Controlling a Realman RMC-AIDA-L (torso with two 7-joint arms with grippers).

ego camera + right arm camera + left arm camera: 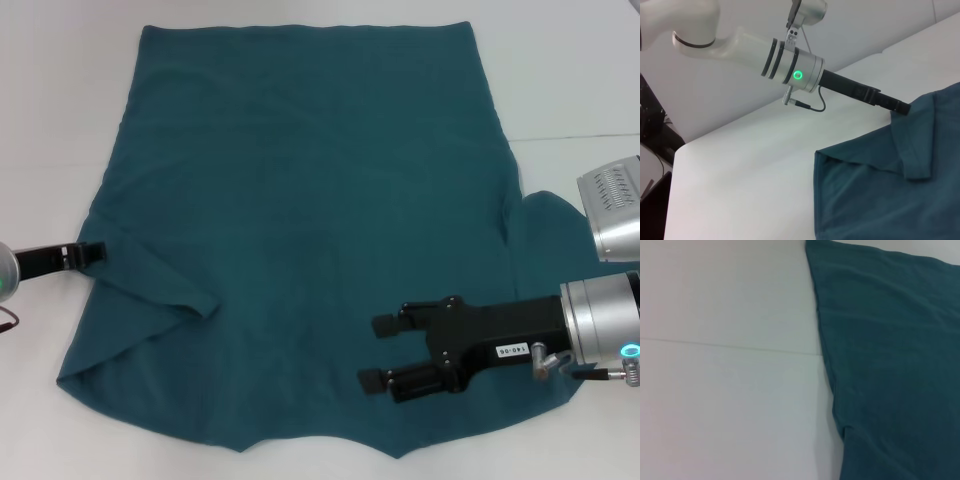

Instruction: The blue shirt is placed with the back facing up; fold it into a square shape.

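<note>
Trouble was most likely to start at the left edge. The left gripper (92, 253) sat low at the shirt's left side, its fingers part open at the hem; whether they had cloth between them I could not tell from the head view, and the left wrist view showed only fabric and table (725, 390). The blue shirt (300, 200) lay spread across the table, back up, with its left sleeve (150, 300) already turned in over the body. If their grip turned out thin, a pull across would have dragged the edge loose and left a crooked fold.

Further right, the right gripper (395, 352) hovered over the lower right part of the shirt, fingers spread and holding nothing. The right sleeve (545, 225) lay out flat beside it, not yet folded. A low pass there could have snagged and bunched the cloth, spoiling the square.
</note>
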